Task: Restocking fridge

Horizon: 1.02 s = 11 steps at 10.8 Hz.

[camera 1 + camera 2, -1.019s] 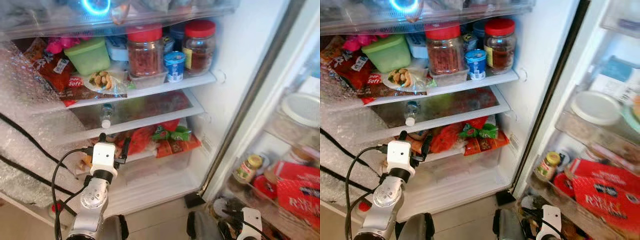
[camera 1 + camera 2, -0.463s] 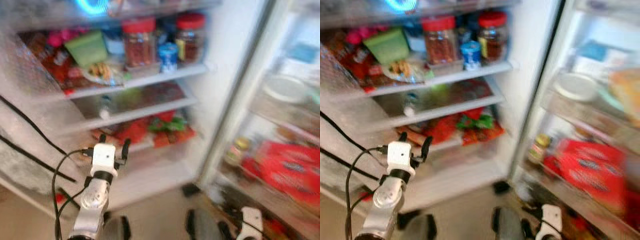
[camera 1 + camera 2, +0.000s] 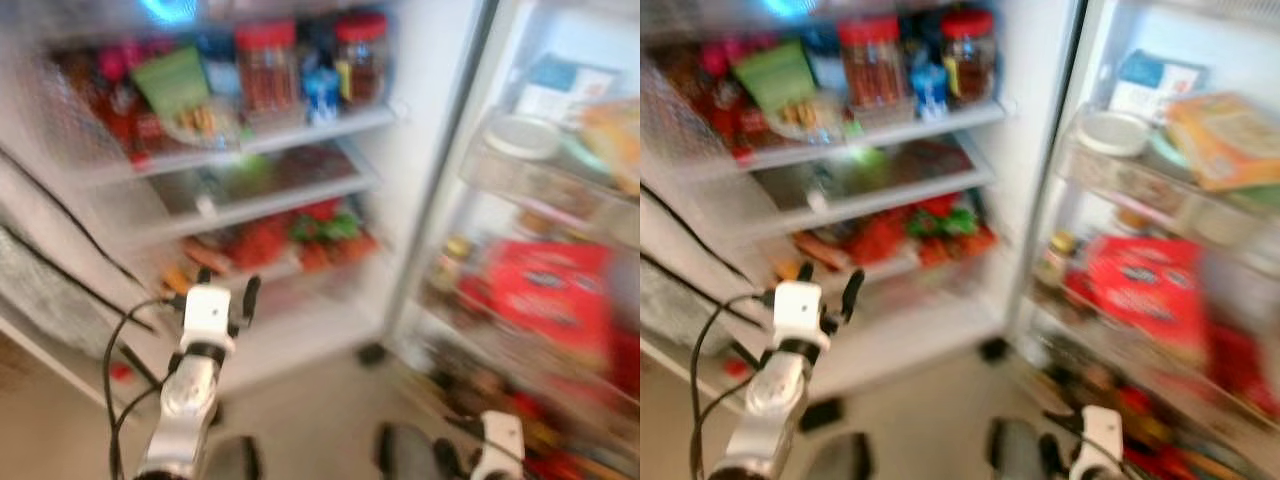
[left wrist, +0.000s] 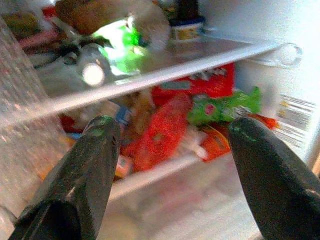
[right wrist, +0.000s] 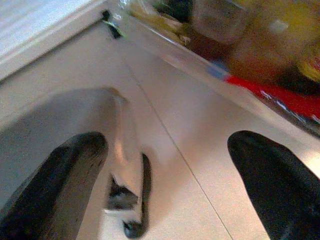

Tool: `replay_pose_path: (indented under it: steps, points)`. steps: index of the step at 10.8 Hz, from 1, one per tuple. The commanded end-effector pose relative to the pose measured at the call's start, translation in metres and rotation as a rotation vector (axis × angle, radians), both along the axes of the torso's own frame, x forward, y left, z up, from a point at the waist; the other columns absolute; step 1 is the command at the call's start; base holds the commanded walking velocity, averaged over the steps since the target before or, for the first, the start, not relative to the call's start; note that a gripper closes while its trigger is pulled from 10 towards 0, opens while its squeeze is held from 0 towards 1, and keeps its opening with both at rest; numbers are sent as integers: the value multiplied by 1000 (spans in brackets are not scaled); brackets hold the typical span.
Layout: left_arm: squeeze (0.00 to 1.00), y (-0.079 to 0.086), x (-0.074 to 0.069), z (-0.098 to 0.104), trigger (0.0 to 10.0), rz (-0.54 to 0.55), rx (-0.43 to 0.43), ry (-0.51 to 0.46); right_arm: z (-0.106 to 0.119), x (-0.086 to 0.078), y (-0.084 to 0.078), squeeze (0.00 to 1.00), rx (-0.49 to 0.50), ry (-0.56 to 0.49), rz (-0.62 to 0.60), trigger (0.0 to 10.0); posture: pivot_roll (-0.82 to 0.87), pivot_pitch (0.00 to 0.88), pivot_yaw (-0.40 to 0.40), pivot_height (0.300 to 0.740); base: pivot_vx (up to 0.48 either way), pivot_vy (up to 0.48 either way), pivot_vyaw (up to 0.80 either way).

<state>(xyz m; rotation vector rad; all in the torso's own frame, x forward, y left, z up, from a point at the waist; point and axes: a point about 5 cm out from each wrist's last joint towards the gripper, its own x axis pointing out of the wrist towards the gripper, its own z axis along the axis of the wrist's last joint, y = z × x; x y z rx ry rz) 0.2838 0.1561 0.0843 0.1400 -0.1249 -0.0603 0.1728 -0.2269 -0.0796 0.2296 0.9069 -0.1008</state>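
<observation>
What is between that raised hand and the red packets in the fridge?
Nothing visible. The left hand is open and empty, raised before the open fridge; its wrist view looks straight between the fingers at the red packets beneath a shelf edge.

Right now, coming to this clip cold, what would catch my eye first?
The open fridge packed with food: two red-lidded jars stand on the top shelf beside a green tub, with red and green packets crowding the lower shelf. The left end effector is raised, open and empty, in front of that lower shelf. On the open door at the right sit big red cartons and a yellow box, all blurred.
</observation>
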Motion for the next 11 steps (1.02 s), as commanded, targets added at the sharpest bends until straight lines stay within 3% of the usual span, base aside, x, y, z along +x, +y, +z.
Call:
replay_pose_path:
  steps: [1, 7, 11]
  points:
    - [0, 3, 0, 1, 10000, 9, 23, 4, -2, -3, 4, 0, 22, 8, -1, 10000, -81, 28, 3, 619, 0, 0, 0]
    - [0, 2, 1, 2, 10000, 11, 26, 0, -3, -4, 5, 0, 45, 16, 9, 10000, -81, 25, 5, 734, 0, 0, 0]
    - [0, 5, -1, -5, 10000, 12, 6, 27, -3, -4, 6, 0, 49, 21, 7, 10000, -80, 25, 6, 740, 0, 0, 0]
